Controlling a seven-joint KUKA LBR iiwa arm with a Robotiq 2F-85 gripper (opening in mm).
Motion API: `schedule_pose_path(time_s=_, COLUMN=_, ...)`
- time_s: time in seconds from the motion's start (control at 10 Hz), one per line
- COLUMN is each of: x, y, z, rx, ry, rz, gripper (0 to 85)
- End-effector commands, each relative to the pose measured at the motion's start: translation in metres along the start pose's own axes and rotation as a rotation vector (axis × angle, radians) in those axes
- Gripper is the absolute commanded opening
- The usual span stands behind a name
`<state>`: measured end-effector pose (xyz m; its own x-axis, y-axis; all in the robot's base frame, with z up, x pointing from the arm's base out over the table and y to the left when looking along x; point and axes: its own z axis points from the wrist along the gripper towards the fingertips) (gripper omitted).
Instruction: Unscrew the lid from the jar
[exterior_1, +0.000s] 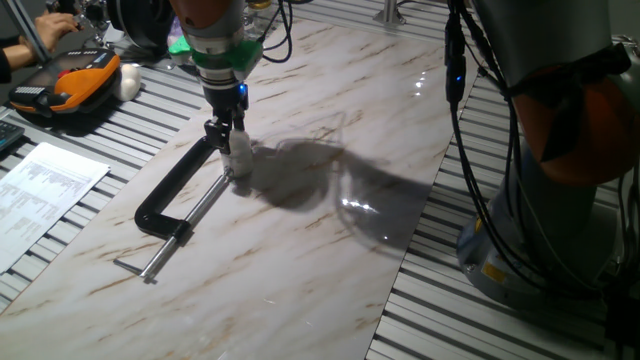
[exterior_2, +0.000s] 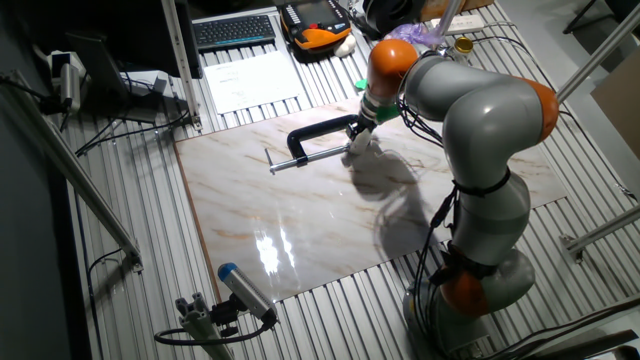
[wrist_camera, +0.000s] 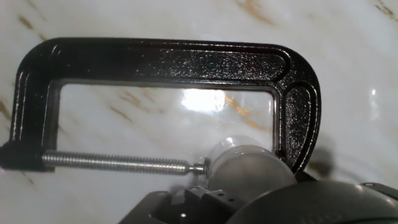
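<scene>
Hand (exterior_1: 236, 138) of my arm bears down on the lid (exterior_1: 239, 146) atop the jar (exterior_1: 240, 164), held in the clamp (exterior_1: 178, 190) near the worktop's (exterior_1: 300, 270) far edge; fingers' grip unclear.

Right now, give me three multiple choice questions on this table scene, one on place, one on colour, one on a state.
1. Where is the jar? A: in the C-clamp mouth B: on the printed sheet C: beside the orange case
2. What colour is the C-clamp frame? A: black B: red C: silver
3. Where is the gripper? A: high above the table B: down at the jar C: over the printed sheet

Answers: 1 A, the hand view shows it between screw tip and frame end. 2 A, a black frame in all views. 3 B, its fingers reach the jar top.
</scene>
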<state>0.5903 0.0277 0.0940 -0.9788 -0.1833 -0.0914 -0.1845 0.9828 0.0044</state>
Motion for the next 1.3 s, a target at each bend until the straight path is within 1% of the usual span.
schedule_pose_path(time_s=0.0, x=0.0000, y=-0.0001, z=0.0000, rx=0.000, ry=-0.010, rz=-0.032, gripper=51.0)
schedule_pose_path(time_s=0.4, x=-0.0001, y=0.0001, z=0.0001, rx=-0.002, ry=-0.031, rz=-0.134, gripper=51.0)
schedule_pose_path(time_s=0.7, x=-0.0002, y=0.0003, z=0.0001, rx=-0.001, ry=-0.040, rz=-0.191, gripper=51.0)
schedule_pose_path(time_s=0.8, x=-0.0003, y=0.0003, z=-0.0001, rx=0.000, ry=-0.038, rz=-0.210, gripper=51.0)
schedule_pose_path(time_s=0.9, x=-0.0004, y=0.0003, z=-0.0007, rx=0.008, ry=-0.034, rz=-0.225, gripper=51.0)
schedule_pose_path(time_s=1.0, x=-0.0004, y=0.0003, z=-0.0006, rx=0.007, ry=-0.023, rz=-0.239, gripper=51.0)
schedule_pose_path(time_s=1.1, x=-0.0001, y=0.0003, z=-0.0003, rx=-0.003, ry=-0.017, rz=-0.254, gripper=51.0)
schedule_pose_path(time_s=1.2, x=-0.0001, y=0.0004, z=-0.0005, rx=0.004, ry=-0.001, rz=-0.262, gripper=51.0)
